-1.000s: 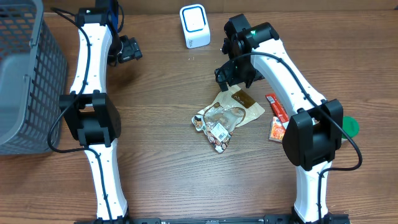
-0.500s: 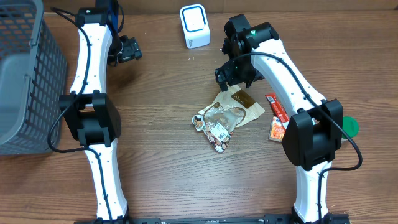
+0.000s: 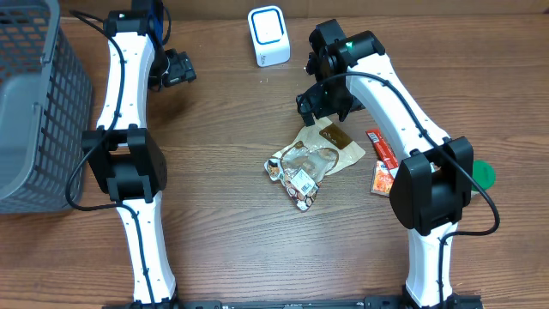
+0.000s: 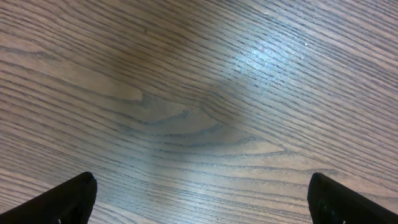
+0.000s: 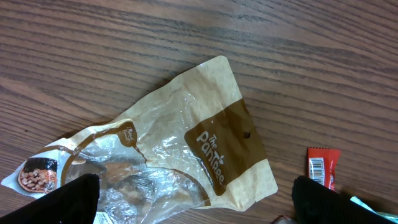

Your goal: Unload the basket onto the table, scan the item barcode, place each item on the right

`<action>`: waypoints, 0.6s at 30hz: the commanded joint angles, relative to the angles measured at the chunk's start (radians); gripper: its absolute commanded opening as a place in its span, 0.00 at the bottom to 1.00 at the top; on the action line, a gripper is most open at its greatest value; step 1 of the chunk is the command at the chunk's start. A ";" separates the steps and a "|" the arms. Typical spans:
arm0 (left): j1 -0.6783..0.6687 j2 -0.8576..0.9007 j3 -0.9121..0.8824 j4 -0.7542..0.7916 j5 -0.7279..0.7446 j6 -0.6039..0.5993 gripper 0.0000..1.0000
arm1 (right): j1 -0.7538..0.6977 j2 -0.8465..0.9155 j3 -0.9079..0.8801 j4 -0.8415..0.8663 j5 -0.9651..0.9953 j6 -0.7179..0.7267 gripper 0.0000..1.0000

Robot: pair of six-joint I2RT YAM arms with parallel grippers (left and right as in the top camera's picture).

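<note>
Wood-grain table (image 3: 223,215) fills all three views. At the far centre stands a white scanner (image 3: 268,36). Near the middle lies the pouch (image 3: 313,159), flat on the wood. Its near-left part is clear and crumpled, and its far-right part is brown with white lettering. The right gripper (image 3: 322,101) hangs over the pouch's far end, jaws spread wide. In the wrist view its dark fingertips (image 5: 68,199) sit at the two lower corners with the pouch lying across the gap, and nothing is pinched. They do not touch the pouch. Just right of the pouch lie a long red packet (image 3: 381,148) and, nearer, a short red packet (image 3: 382,180). A red packet end with a barcode shows at the right of the right wrist view. A green round thing (image 3: 485,174) peeps out behind the right arm. The left gripper (image 3: 176,69) is at the far left, well apart from the pouch, over bare wood. Its fingertips (image 4: 71,199) are spread wide and hold nothing. A grey mesh basket (image 3: 34,103) stands at the left edge.
</note>
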 commanded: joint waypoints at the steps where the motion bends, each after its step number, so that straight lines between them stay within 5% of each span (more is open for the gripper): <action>1: -0.002 0.016 0.012 -0.002 -0.013 0.008 1.00 | -0.005 -0.014 -0.003 0.001 0.006 0.007 1.00; 10: -0.002 0.016 0.012 -0.002 -0.013 0.008 1.00 | 0.005 -0.044 -0.003 0.018 0.006 0.007 1.00; 18: -0.002 0.016 0.013 -0.002 -0.013 0.008 1.00 | 0.036 -0.238 -0.003 0.020 0.006 0.007 1.00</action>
